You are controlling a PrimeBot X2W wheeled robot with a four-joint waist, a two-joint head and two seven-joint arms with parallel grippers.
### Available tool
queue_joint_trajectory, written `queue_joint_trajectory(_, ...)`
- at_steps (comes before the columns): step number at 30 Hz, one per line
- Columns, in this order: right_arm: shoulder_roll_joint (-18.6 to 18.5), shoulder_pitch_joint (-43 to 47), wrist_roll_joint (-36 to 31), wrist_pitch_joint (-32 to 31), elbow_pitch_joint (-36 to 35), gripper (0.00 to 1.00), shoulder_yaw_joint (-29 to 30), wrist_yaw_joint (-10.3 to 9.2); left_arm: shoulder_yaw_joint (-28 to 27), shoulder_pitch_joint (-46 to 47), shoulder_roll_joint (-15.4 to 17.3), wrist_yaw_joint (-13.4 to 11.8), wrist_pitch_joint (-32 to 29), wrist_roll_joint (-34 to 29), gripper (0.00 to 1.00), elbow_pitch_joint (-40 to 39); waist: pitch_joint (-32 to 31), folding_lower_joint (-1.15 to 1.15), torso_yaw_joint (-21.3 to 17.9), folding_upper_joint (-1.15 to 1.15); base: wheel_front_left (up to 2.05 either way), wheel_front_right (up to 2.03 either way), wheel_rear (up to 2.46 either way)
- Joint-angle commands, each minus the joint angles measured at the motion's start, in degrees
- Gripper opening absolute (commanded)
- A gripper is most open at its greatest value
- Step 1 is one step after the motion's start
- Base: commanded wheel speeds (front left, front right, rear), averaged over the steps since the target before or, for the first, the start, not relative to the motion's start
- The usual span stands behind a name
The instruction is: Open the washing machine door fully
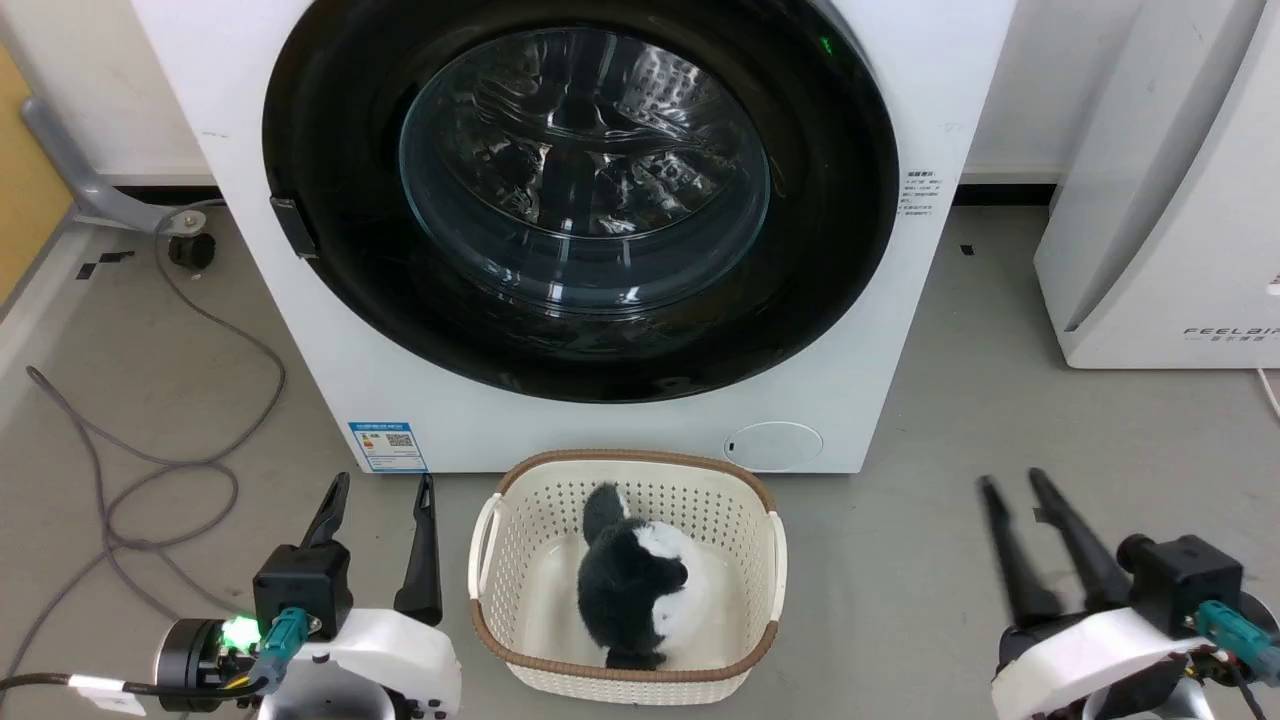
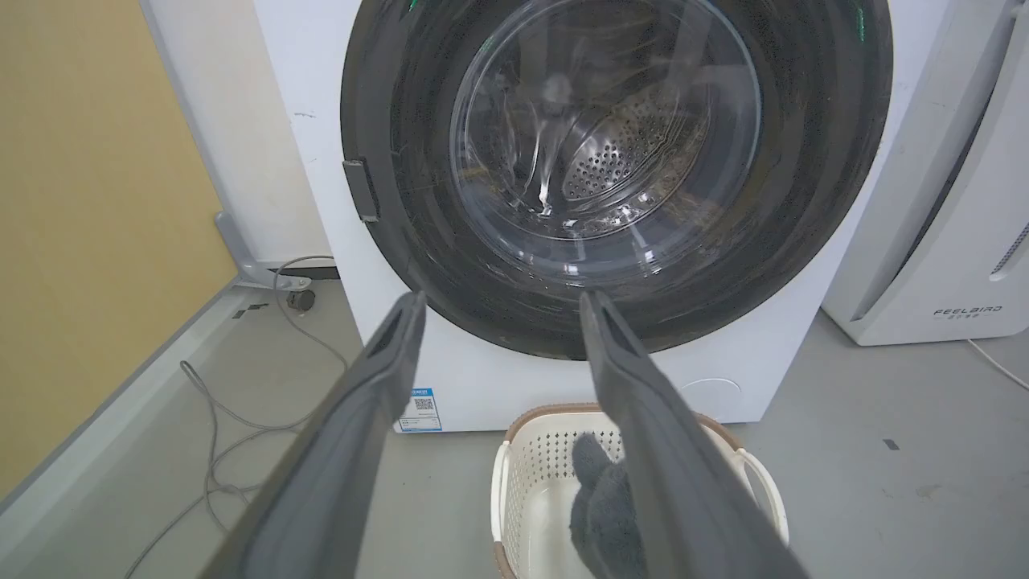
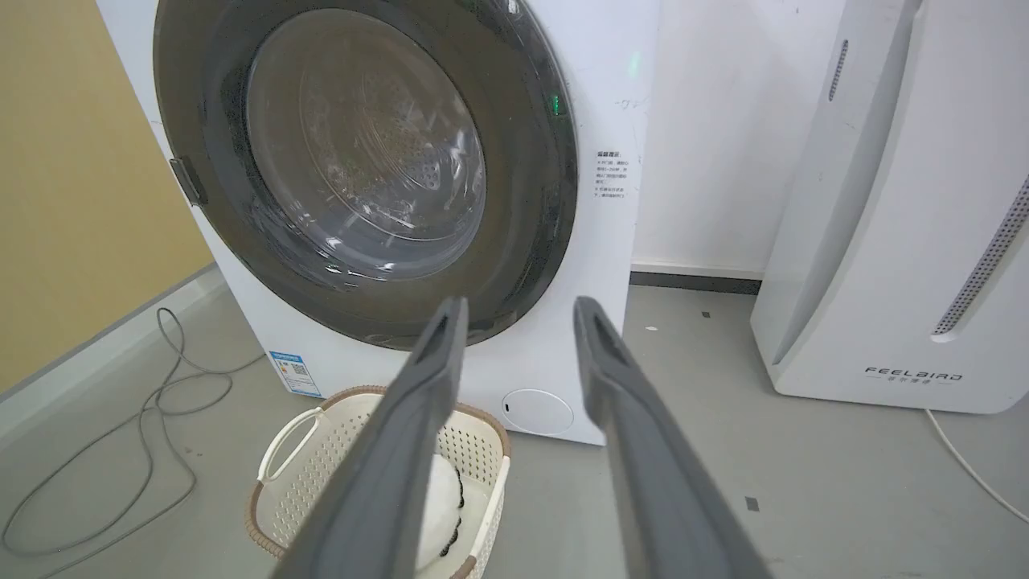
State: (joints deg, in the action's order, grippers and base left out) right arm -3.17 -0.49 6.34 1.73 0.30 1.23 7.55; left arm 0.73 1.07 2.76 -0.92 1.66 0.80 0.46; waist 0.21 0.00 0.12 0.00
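The white washing machine (image 1: pixel 880 380) stands straight ahead, and its round glossy black door (image 1: pixel 330 130) lies flat against the front, shut. A clear glass bowl (image 1: pixel 585 170) bulges at the door's centre, with the steel drum showing through it. A small dark latch handle (image 1: pixel 293 226) sits on the door's left rim. My left gripper (image 1: pixel 382 490) is low at the left, open and empty, well short of the machine. My right gripper (image 1: pixel 1012 482) is low at the right, open and empty too. The door (image 2: pixel 812 145) faces the left wrist view, and the door (image 3: pixel 539 161) also faces the right wrist view.
A cream basket (image 1: pixel 740 520) holding a black-and-white plush toy (image 1: pixel 635 580) sits on the floor right before the machine, between my grippers. A white FEELBIRD appliance (image 1: pixel 1170 220) stands at the right. Grey cables (image 1: pixel 170 430) trail over the floor at the left, by a yellow wall (image 2: pixel 88 201).
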Motion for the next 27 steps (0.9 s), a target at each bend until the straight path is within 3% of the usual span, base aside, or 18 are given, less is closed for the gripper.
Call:
queue_joint_trajectory(1,0.05,0.16,1.75,0.66,-0.1,0.0,0.22,-0.01,0.02,-0.08,0.02,-0.38,0.71,0.58,1.0,0.2,0.01,0.0,0.02,0.0,0.0,0.0,0.0)
queue_joint_trajectory(12,0.07,-0.35,11.43,1.85,0.75,0.0,-0.23,-0.02,0.5,-0.13,0.03,-1.11,1.91,1.2,1.0,0.34,0.18,0.0,0.18,0.0,0.0,0.0,0.0)
queue_joint_trajectory(27,0.1,-2.68,30.84,-0.16,3.44,0.0,2.39,-0.02,1.15,0.11,0.04,-2.31,3.71,2.24,1.0,0.24,1.05,0.0,0.73,0.0,0.0,0.0,0.0)
